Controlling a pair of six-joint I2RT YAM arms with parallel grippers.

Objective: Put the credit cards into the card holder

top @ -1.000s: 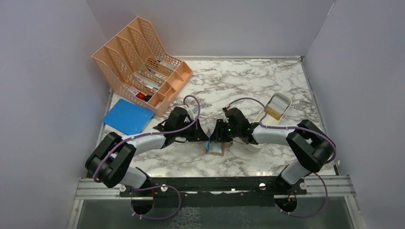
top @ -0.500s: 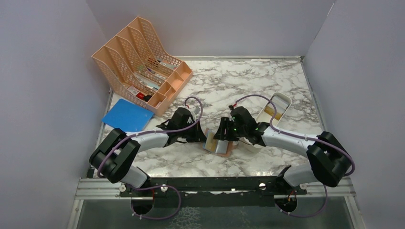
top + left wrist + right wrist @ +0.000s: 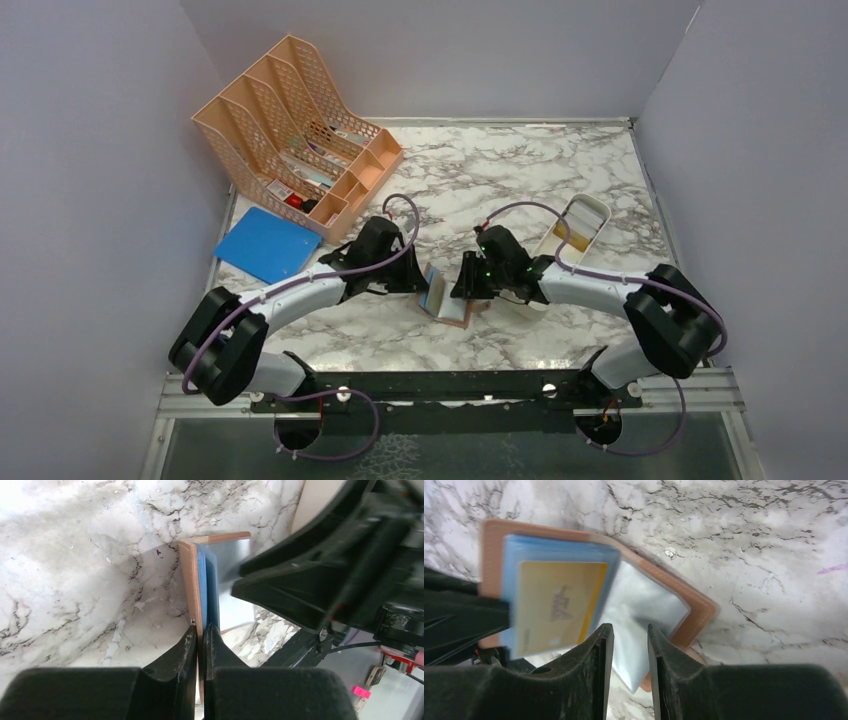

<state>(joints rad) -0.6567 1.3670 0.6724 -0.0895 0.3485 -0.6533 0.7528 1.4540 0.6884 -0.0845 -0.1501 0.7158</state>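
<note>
On the marble table point(image 3: 520, 160), both arms hide only parts of the one card holder point(image 3: 447, 300) from above. The left gripper point(image 3: 200, 630) pinches its upright flap, and the right gripper point(image 3: 629, 628) straddles a pale sheet point(image 3: 639, 610) with fingers slightly parted, grip unclear. Two yellowish credit cards point(image 3: 556, 605) show: one in a blue slot, one indistinct in the white tray point(image 3: 597, 205).

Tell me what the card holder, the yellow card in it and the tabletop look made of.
Card holder: matte tan leather or imitation outside, light blue lining, translucent plastic sleeve that shines. Yellow card: flat, smooth plastic by its sheen. Tabletop: grey-veined white marble look; real stone or printed laminate, cannot tell.
</note>
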